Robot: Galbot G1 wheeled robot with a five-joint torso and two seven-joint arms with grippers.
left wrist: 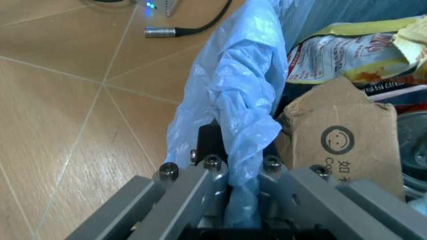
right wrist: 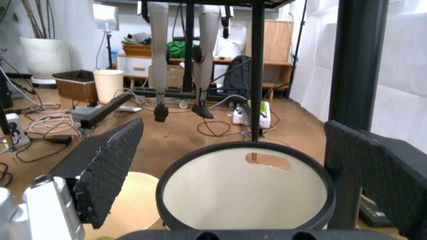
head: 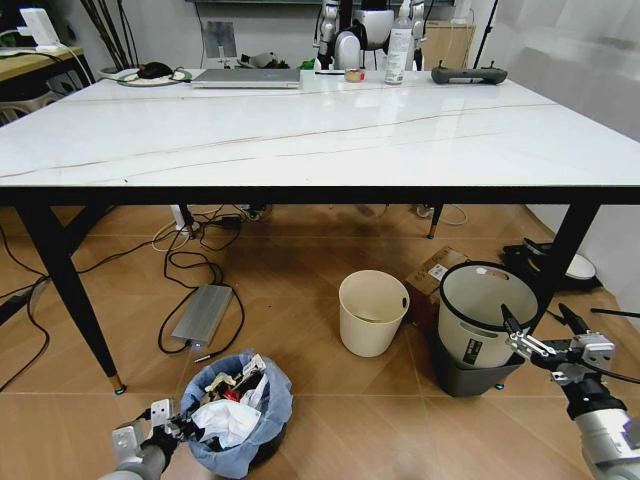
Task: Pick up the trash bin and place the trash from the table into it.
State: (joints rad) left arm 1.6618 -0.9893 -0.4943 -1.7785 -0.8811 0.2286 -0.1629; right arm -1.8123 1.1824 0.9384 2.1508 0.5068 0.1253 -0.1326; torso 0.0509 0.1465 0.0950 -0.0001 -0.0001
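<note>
The trash bin (head: 272, 408), lined with a crinkly light-blue bag (left wrist: 243, 90), stands on the floor in front of the table (head: 300, 135). Trash (head: 228, 412) fills it: white tissues, a torn brown cardboard piece (left wrist: 340, 145) and a snack packet (left wrist: 333, 57). My left gripper (head: 168, 428) (left wrist: 240, 172) is at the bin's left rim, shut on a fold of the blue bag. Low on the right, my right gripper (head: 537, 318) (right wrist: 243, 170) hangs open, its black pads (right wrist: 110, 170) spread before a grey-and-black bin (head: 470, 375) and holding nothing.
A cream bucket (head: 372, 315) stands under the table beside the grey-and-black bin (right wrist: 243, 200). A power brick (head: 202, 314) and cables lie on the floor. Black table legs (head: 70, 290) flank the space. A laptop (head: 247, 77), bottle (head: 399, 45) and controller (head: 469, 74) sit at the tabletop's far edge.
</note>
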